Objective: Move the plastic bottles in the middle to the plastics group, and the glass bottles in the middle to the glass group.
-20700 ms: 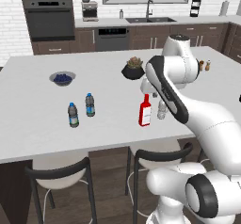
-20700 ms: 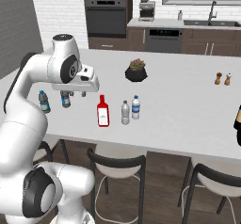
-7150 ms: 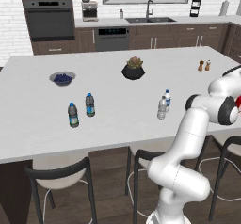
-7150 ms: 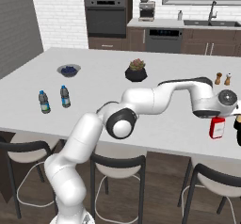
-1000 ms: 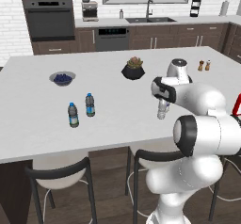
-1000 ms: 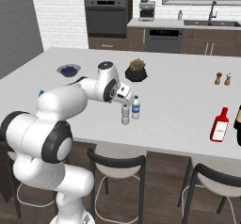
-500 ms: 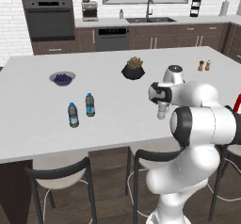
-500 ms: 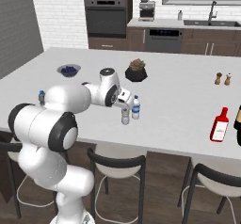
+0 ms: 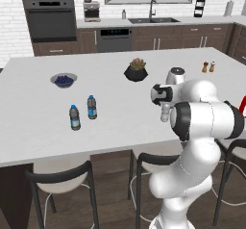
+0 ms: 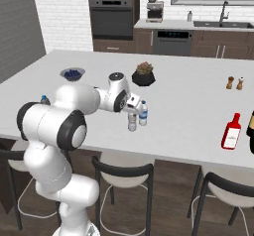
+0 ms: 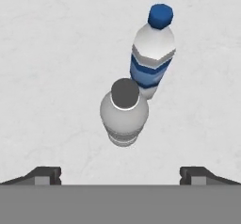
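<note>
The plastic bottles, 2 of them, are stood upright just beside each other near the middle of the white counter (image 10: pixel 198 106): the grey-capped one (image 11: pixel 124 111) is seen right under the gripper (image 11: pixel 120 173), and the blue-capped one with the blue band (image 11: pixel 151 53) is at roughly 1 o'clock from it in the hand view. Water can't really be made out inside either. The gripper is held spread fully wide above them with nothing gripped, both finger tips well clear of the caps. The red glass bottle (image 10: pixel 231 132) is parked far off at 3 o'clock in the right base view. The 2 blue-capped dark bottles (image 9: pixel 82 112) are found at 9 o'clock in the left base view. A small bowl (image 9: pixel 63 80) with dark blue stuff in it and a dark pot with a plant (image 9: pixel 136 70) are set further back.
</note>
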